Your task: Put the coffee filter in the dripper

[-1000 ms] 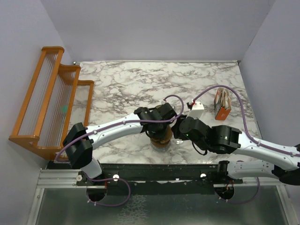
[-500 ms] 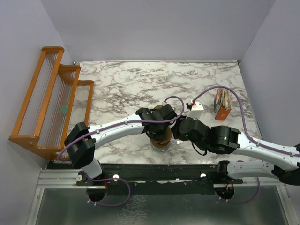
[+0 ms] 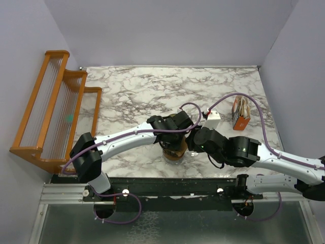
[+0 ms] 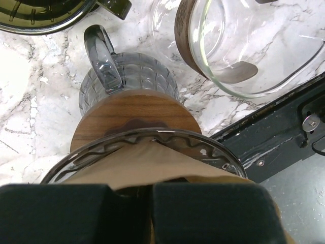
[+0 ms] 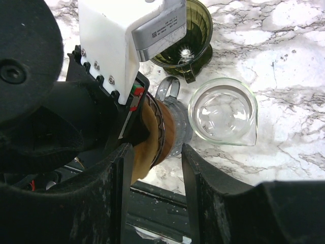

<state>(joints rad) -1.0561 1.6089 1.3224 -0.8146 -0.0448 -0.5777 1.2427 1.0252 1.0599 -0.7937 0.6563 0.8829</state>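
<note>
Watching the left wrist feed first. The left gripper (image 4: 151, 192) has both black fingers pressed together, with a tan paper piece (image 4: 147, 163) pinched between them and fanning out below. The paper hangs over the scalloped glass rim (image 4: 167, 138) of the dripper that has a wooden collar (image 4: 134, 109) and a ribbed grey glass base (image 4: 139, 71). I cannot tell whether the paper touches that rim.

Another piece (image 5: 184, 31), dark olive green, stands upright with its mouth up on the marble table (image 3: 137, 86). It sits just beyond the ribbed base, with its small handle pointing back toward it. I note ribs on its inner wall and a bright glint at the bottom. From overhead the arms hide it.

A clear glass cup (image 5: 223, 113) stands upright near the ribbed base and apart from the green piece.

The right gripper (image 5: 155, 152) has its fingers standing apart with nothing between them. It hangs close beside the left gripper, whose white camera block fills the upper left of the right wrist feed.

Overhead, both arms meet mid-table near the front edge, above the wooden collar. An orange holder (image 3: 240, 115) with paper edges showing stands well off to the right. A wooden rack (image 3: 51, 109) stands at the left edge.
</note>
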